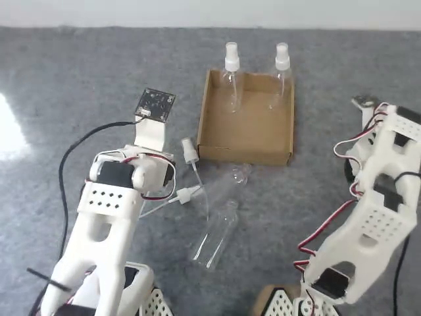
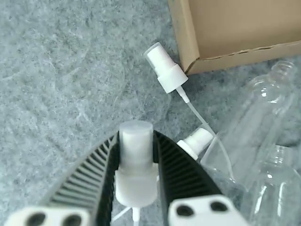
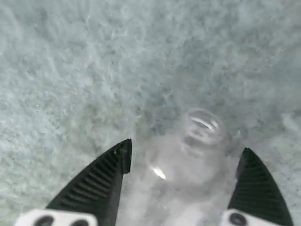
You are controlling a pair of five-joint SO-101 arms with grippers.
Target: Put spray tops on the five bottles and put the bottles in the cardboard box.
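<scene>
One top is pinched in the left gripper near the box. The right gripper gapes around a bottle, its neck pointing away from it.

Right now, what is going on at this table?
The left claw grips a spray top above the grey mat. The right claw is around an open bottle. Two capped bottles stand in the cardboard box; two open bottles and two loose spray tops lie outside it, on the arms' side.

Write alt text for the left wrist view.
The left gripper is shut on a white spray top. Past it, on grey carpet, lie two loose spray tops, open clear bottles and a cardboard box corner.
</scene>
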